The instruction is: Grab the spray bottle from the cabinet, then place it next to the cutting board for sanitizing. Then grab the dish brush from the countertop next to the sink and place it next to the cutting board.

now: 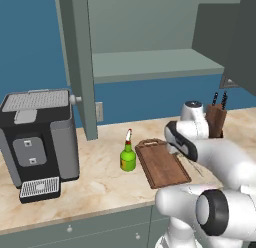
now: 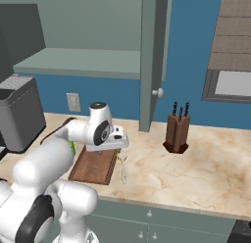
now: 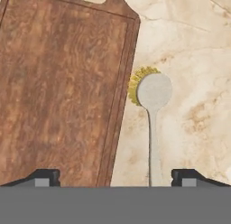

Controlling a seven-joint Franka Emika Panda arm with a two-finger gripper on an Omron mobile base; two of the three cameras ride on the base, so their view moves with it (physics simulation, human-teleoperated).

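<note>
Brush: in the hand view we see the dish brush (image 3: 152, 111) lying flat on the counter (image 3: 194, 60). Its round head with yellow bristles is just beside the long edge of the cutting board (image 3: 58, 87). We cannot tell if they touch. Its pale handle runs down between the two finger tips.

Fingers: we see the fingers (image 3: 44, 176) wide apart, one tip at each side of the bottom of the hand view. They hold nothing. The gripper (image 3: 115, 178) hangs over the brush handle.

Board: it is dark brown wood with a raised rim. In the left base view we see the whole board (image 1: 162, 164) with its handle loop at the far end. In the right base view the arm hides part of the board (image 2: 93, 167).

Bottle: in the left base view we see the green spray bottle (image 1: 128, 153) standing up on the counter, just beside the board's left edge. We cannot read any words on it.

Brush from far off: in the right base view we see it as a thin pale line (image 2: 123, 169) beside the board's right edge.

Cabinet: the cabinet (image 1: 150, 62) is open, with a plain shelf inside.

Other things: we see a grey coffee machine (image 1: 37, 142) at the left and a knife block (image 2: 177, 132) at the right.
</note>
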